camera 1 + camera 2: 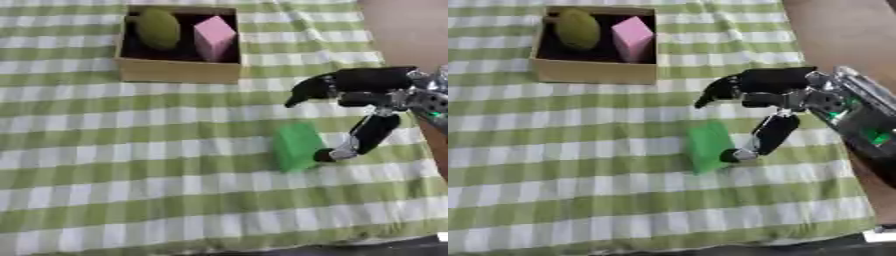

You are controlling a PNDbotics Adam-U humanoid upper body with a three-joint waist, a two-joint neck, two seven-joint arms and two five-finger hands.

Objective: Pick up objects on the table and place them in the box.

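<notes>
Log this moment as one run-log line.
right hand open, thumb near green block | box holds pink block, olive fruit | left hand unseen

Right arm [859,120] cut off at edge

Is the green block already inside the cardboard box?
No, the green block lies on the checked cloth beside the right hand, while the cardboard box holds other things.
</notes>
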